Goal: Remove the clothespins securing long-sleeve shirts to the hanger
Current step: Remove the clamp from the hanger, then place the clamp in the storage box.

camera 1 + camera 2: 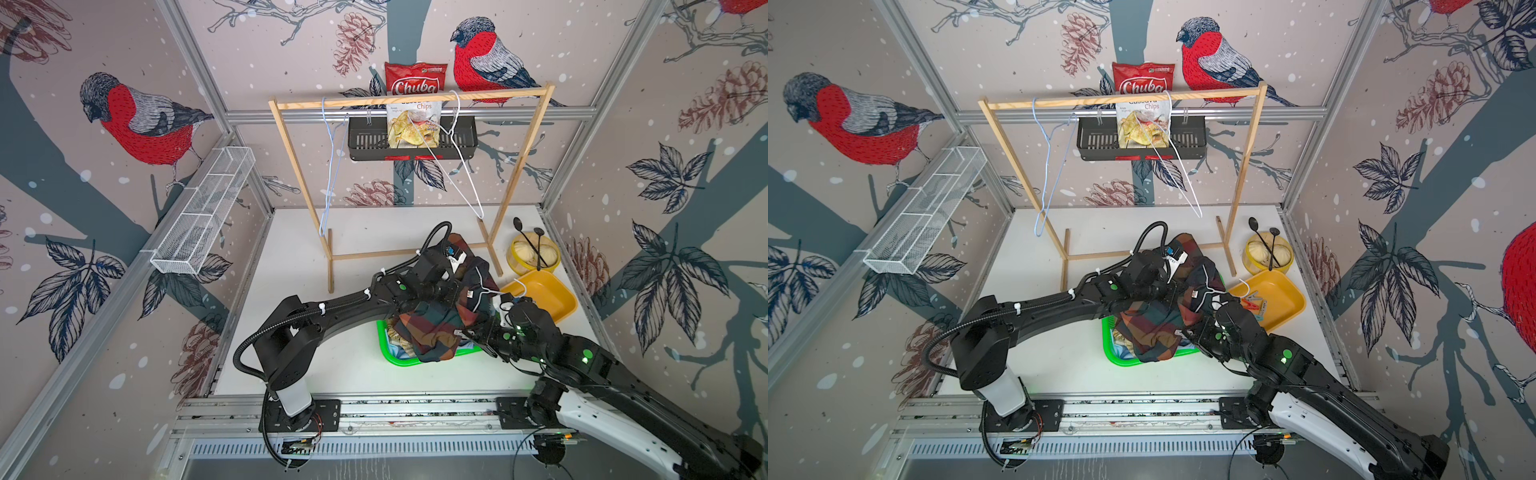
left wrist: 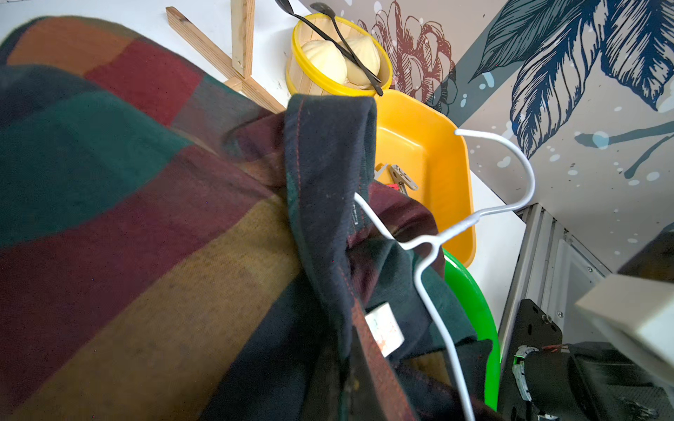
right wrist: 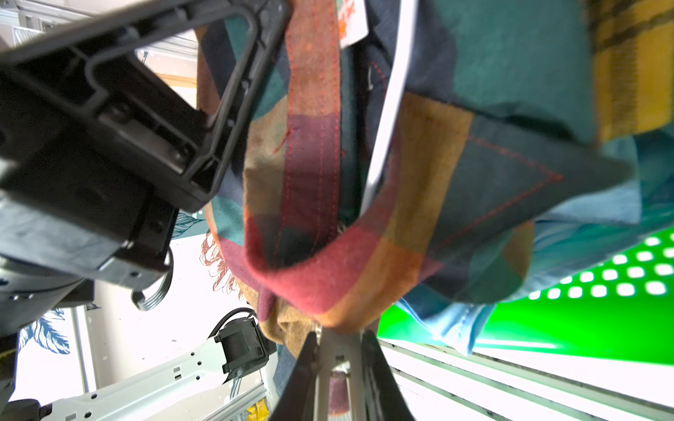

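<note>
Our right tool (image 3: 341,337) pinches a grey clothespin (image 3: 339,361) on the checked shirt (image 1: 432,328), right of the middle in both top views, above the green basket (image 1: 392,360). Our left tool (image 1: 446,289) is closed.

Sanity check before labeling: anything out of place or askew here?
Yes: the check shirt is bunched on its white hanger over the green basket, not hung on the wooden rack.

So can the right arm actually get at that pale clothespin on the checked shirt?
Probably yes. In the right wrist view the clothespin sits right inside the right end effector, at an edge of the shirt, with nothing between them. The grip looks closed on it.
</note>
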Action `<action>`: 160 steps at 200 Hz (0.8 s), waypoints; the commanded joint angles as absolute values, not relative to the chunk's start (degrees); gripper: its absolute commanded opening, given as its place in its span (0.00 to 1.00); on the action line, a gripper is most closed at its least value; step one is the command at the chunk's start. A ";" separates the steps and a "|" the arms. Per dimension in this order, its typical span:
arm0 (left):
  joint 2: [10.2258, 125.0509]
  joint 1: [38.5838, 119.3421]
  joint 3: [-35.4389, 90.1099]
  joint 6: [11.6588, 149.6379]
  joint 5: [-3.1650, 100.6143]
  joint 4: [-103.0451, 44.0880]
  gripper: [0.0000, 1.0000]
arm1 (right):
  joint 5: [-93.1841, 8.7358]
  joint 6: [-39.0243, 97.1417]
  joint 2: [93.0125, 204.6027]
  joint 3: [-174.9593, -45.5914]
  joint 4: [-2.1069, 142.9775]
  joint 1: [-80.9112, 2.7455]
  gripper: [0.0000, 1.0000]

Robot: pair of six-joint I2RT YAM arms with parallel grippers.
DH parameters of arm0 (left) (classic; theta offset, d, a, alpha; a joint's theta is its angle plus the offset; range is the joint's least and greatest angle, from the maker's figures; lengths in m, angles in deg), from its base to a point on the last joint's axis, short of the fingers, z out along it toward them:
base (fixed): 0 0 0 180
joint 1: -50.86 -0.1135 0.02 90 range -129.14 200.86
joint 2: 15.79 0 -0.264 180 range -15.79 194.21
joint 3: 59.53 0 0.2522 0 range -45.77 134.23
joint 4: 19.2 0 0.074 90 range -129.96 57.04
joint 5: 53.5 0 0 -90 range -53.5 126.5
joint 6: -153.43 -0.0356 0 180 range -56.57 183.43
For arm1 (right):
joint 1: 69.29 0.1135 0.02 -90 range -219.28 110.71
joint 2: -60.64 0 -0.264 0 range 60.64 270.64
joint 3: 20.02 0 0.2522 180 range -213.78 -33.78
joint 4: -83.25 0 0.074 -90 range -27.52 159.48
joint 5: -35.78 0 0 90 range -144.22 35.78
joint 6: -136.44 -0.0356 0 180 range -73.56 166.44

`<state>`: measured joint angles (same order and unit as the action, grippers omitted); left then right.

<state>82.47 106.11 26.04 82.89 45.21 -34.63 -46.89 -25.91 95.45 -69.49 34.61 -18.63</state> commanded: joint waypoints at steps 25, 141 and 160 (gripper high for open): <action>82.73 105.12 25.61 83.26 43.09 -33.77 0.00 | -49.13 -25.80 94.66 -71.58 30.24 -18.22 0.10; 81.14 102.28 24.73 84.20 43.09 -34.11 0.00 | -80.36 -24.54 93.56 -86.65 5.17 -21.05 0.05; 81.23 101.85 24.70 84.56 43.49 -34.13 0.00 | -85.37 -24.51 93.21 -87.83 4.62 -22.65 0.05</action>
